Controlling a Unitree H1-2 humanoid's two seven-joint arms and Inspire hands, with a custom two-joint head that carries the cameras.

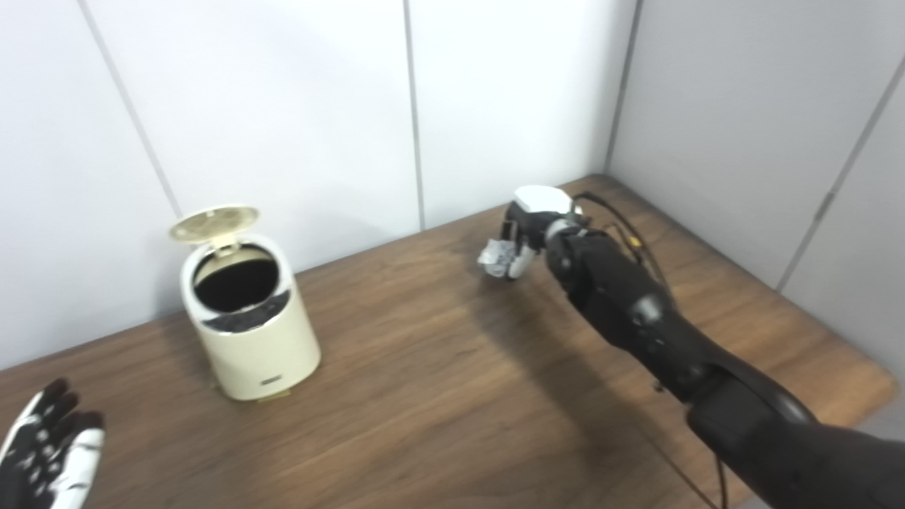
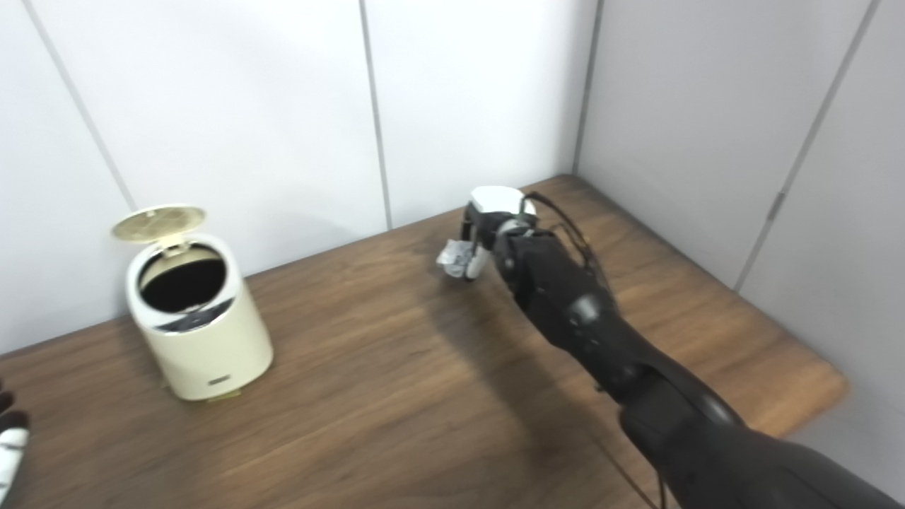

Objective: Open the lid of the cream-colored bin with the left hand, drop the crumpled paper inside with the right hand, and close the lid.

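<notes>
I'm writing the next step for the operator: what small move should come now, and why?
Probably carry the right hand, shut on the crumpled paper, left toward the bin: its lid stands open, the left hand is away.

One bin (image 1: pixel 251 332) with one lid (image 1: pixel 213 223), one paper ball (image 1: pixel 496 257), two hands, left (image 1: pixel 46 452) and right (image 1: pixel 534 225), one table (image 1: pixel 438 396).

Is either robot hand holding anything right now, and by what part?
The right robot hand grips the crumpled paper from above, fingers around its upper part. The left robot hand is open and empty.
</notes>
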